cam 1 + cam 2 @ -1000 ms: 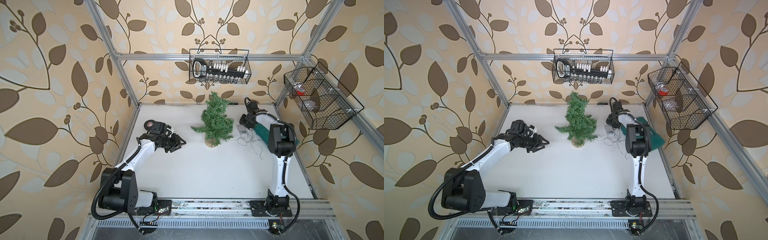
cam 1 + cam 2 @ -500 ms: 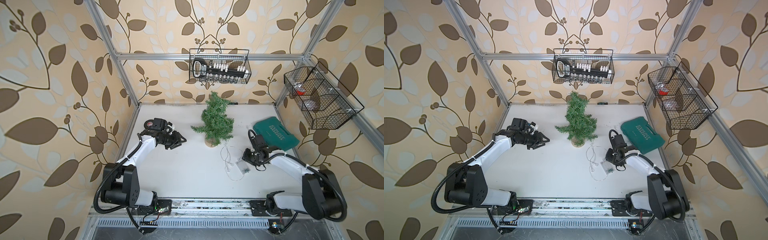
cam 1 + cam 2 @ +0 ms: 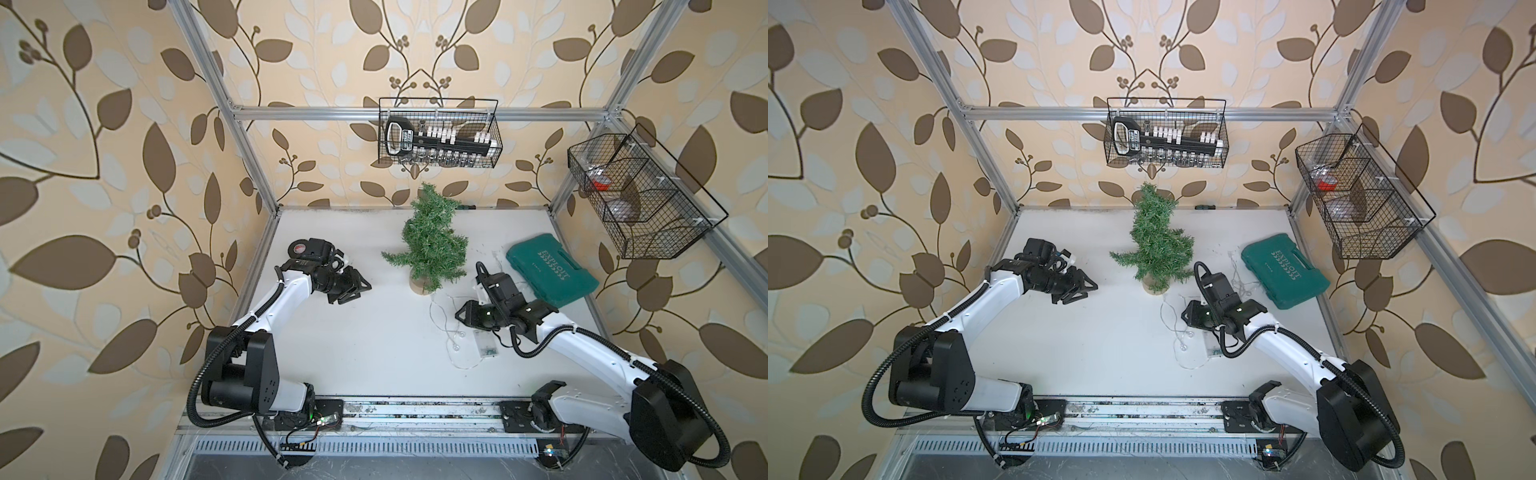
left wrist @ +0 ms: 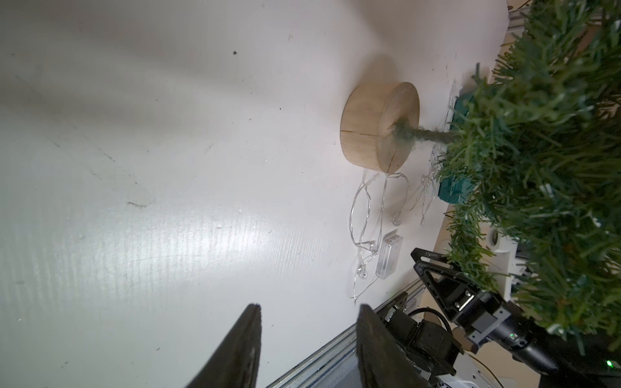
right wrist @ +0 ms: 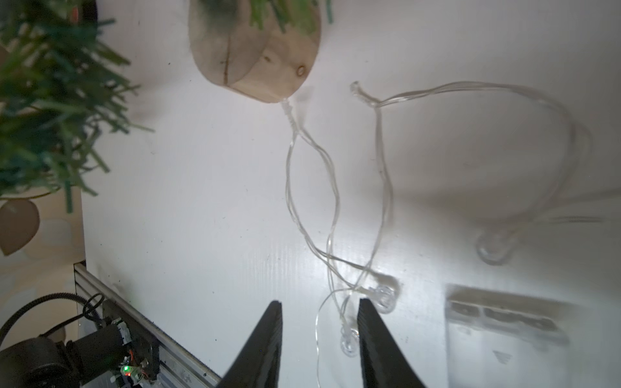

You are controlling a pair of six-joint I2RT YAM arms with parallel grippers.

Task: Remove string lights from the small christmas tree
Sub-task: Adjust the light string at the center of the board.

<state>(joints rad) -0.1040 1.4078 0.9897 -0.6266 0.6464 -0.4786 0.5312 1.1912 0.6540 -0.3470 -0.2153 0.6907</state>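
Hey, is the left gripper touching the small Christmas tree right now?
Apart. In a top view, bare table separates the left gripper from the small christmas tree; the left wrist view shows its open fingers well short of the wooden base.

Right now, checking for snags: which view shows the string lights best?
Right wrist view: the string lights lie close, loops and bulbs distinct. Left wrist view shows them smaller; both top views, only faint threads.

Enclosing a white counter point(image 3: 365, 357) with beige walls papered in brown leaves point(image 3: 104, 137); hanging two black wire baskets point(image 3: 492, 120) from silver aluminium rails point(image 3: 311, 111).
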